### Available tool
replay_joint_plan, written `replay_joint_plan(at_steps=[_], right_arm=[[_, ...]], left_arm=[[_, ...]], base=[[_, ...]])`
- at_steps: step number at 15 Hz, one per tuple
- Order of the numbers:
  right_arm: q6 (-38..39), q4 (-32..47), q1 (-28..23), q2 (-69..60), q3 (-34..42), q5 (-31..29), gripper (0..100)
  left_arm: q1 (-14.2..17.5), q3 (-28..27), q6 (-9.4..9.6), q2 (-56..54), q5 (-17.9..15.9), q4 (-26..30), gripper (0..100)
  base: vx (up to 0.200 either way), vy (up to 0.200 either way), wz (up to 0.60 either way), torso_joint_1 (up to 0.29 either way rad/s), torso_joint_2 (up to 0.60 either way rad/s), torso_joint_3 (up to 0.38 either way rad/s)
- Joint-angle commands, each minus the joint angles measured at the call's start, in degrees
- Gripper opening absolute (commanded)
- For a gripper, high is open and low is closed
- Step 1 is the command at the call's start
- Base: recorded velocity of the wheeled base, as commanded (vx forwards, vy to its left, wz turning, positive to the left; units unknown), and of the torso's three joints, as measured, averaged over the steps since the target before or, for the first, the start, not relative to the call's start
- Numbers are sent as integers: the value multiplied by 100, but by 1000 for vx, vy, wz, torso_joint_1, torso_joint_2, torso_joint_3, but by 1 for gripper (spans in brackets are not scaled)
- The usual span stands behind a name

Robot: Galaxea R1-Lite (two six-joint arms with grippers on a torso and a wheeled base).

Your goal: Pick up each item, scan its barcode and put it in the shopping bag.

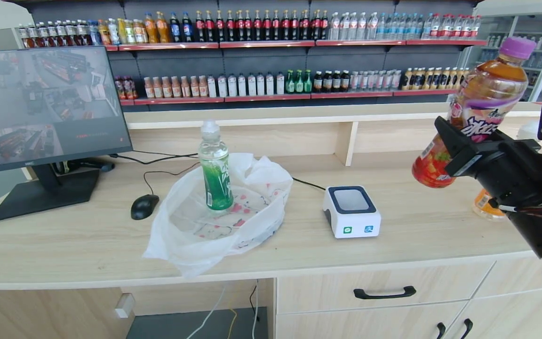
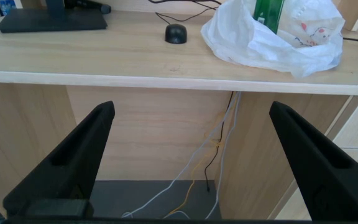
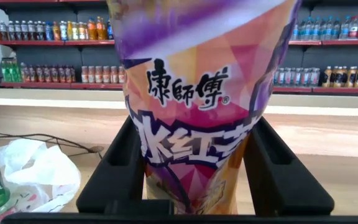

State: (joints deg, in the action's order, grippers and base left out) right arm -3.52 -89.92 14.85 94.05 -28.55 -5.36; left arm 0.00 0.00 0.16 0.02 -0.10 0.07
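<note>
Right claw clenched round the midriff of a tilted purple-capped drink bottle, aloft right of the barcode scanner; full, slick plastic, likely heavy; mid-body hold suits.

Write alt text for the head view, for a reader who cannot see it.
The right gripper holds a purple-capped drink bottle tilted above the counter, right of the scanner. A green bottle stands upright in the white shopping bag.

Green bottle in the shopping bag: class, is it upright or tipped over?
Upright. The green bottle stands on its base inside the shopping bag, white cap at the top.
</note>
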Motion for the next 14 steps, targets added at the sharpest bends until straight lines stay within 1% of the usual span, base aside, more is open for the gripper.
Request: replay_joint_plan(at_steps=[1,5,7,14], right_arm=[[-17,-8,1,140,-37,0,0],[36,-8,36,360,-177,-9,0],[18,-8,36,439,-502,-17,0],[159,-8,106,579,-239,0,0]], left_arm=[[0,0,-16,-2,1,1,100],[0,0,-25,-2,1,1,100],[0,0,-25,-2,1,1,100],[0,0,-16,-2,1,1,100]], base=[[0,200,0,-2,2,-7],[0,200,0,1,2,1],[0,200,0,5,2,5],[0,200,0,2,4,3]])
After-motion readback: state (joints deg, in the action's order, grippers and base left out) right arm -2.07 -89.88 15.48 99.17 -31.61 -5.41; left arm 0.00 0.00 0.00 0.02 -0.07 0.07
